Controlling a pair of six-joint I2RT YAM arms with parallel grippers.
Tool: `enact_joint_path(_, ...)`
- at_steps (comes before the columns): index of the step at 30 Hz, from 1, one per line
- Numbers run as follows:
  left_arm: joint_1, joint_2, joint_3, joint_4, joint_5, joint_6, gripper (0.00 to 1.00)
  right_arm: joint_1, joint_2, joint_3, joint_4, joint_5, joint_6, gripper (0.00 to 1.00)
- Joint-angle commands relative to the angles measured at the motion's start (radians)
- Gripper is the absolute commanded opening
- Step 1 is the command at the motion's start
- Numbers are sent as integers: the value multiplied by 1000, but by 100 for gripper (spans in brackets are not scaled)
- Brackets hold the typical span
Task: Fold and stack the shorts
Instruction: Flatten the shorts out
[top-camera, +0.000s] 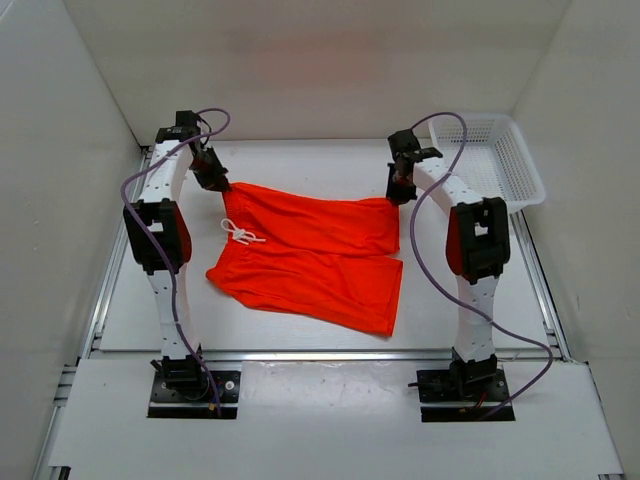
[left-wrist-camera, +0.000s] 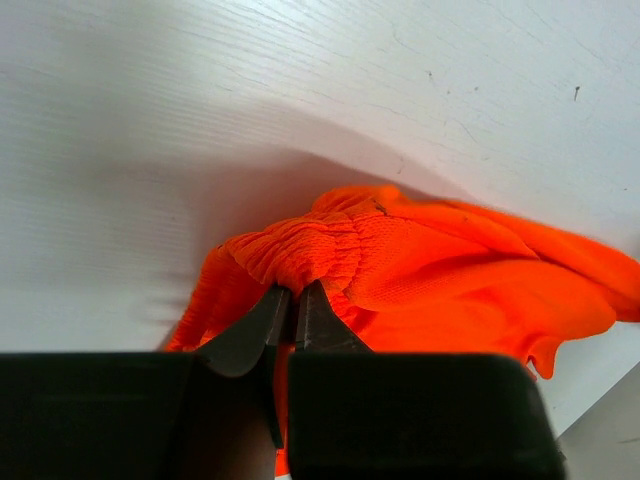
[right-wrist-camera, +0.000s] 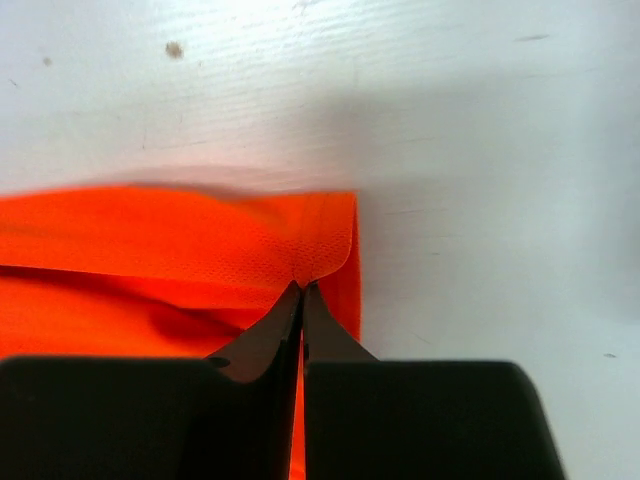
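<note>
1. I am viewing the shorts (top-camera: 310, 262) lying spread on the white tabletop (top-camera: 300, 165) between the two arms. The waistband is pointing toward the left arm and the two legs are running toward the right arm.
2. The left claw (left-wrist-camera: 293, 290) is gripping the shorts at the far left corner. Its fingers are pressing almost together on the gathered elastic waistband, and the fabric is bunching up at the tips.
3. The right claw (right-wrist-camera: 302, 288) is gripping the shorts at the far right corner. Its fingers are pinching a thin fold of the leg hem, with barely a gap showing between them.
4. The far edge of the shorts is running between the two claws, while the near leg is lying flat and angling toward the arm bases.
5. The white drawstring (top-camera: 241, 235) is resting in a small knot on the fabric, near the waistband.
6. A white mesh basket (top-camera: 500, 150) is sitting at the far right corner, beside the right arm and apart from the shorts.
</note>
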Motion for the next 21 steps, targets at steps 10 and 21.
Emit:
enact_joint_path(10,43,27,169,-31,32,39,10,-43,-152,63,16,98,17,0)
enact_joint_path(21,33,93,271,43,80,12,10,-71,-20,326,4,69,-1,0)
